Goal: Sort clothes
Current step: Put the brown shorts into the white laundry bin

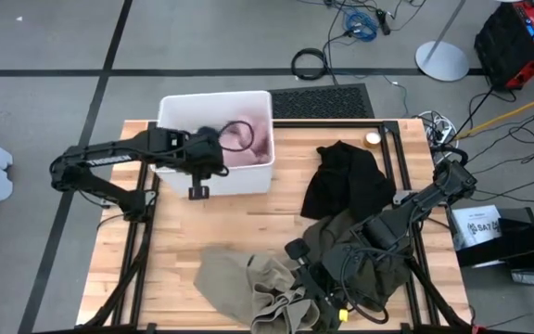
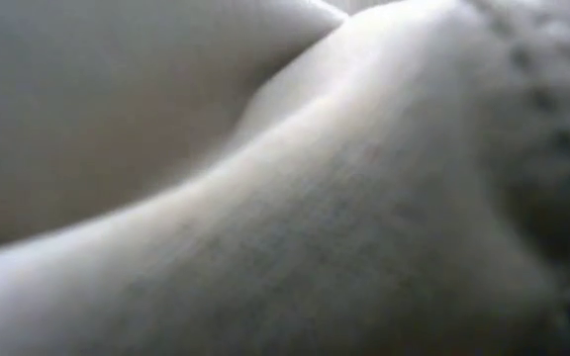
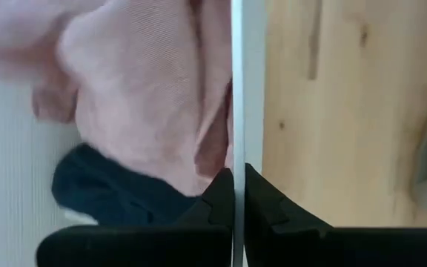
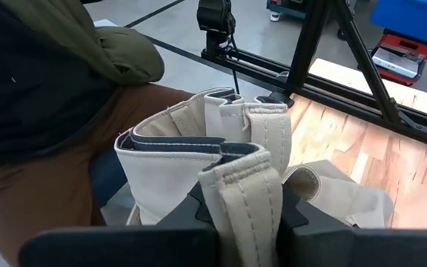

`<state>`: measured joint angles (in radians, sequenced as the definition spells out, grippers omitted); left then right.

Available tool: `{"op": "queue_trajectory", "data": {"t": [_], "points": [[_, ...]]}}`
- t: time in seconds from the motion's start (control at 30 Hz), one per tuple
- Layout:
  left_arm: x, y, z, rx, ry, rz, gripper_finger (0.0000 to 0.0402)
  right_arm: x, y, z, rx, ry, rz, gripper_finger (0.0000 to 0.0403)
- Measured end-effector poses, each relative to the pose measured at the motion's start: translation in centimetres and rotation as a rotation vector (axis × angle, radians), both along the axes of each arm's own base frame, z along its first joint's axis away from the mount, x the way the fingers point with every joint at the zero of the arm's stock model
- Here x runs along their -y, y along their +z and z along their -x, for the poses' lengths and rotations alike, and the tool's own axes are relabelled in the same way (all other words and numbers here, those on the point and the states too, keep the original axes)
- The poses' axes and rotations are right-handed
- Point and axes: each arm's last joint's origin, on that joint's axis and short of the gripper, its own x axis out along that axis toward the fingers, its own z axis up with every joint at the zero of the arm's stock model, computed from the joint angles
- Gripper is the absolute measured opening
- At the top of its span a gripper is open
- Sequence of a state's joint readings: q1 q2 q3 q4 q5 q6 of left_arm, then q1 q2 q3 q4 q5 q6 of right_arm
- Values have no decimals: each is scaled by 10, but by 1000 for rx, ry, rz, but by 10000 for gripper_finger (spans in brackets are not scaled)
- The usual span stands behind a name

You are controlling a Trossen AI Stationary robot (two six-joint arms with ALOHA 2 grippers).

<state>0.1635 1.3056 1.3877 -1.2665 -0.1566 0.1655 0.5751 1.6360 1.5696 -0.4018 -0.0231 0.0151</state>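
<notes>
From above, the left gripper point(image 1: 198, 191) is seen at the white bin point(image 1: 170, 111) with the pink garment point(image 1: 256, 139) inside; the right gripper point(image 1: 321, 299) is on the tan garment point(image 1: 235, 283).

At the left wrist, fingers point(image 3: 217, 200) are closed on the bin wall.

At the right wrist, tan fabric point(image 4: 243, 185) is pinched.

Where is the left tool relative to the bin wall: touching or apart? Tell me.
Touching. The left wrist view shows the left tool shut on the white bin's wall, a finger pressed on each face, with the pink garment lying inside.
</notes>
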Motion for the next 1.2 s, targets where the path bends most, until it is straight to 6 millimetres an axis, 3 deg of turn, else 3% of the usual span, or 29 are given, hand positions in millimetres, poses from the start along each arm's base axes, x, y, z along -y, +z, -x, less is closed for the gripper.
{"op": "queue_trajectory", "data": {"t": [0.3, 0.47, 0.7, 0.9, 1.2], "points": [[-29, -23, 9, -74, 17, 60, 7, 0, 0, 0, 4, 5, 10, 34], [-35, -30, 11, -93, 18, 57, 12, 0, -1, 0, -2, 5, 14, 34], [-35, -35, 14, -137, 131, 90, 96, 2, -1, -1, 3, 7, 27, 34], [-31, -21, 21, -135, 126, 85, 124, 9, -1, -5, 5, -14, 28, 34], [-21, 37, 49, 119, 146, 21, 127, 15, -1, -8, 24, -90, 58, 34]]}}
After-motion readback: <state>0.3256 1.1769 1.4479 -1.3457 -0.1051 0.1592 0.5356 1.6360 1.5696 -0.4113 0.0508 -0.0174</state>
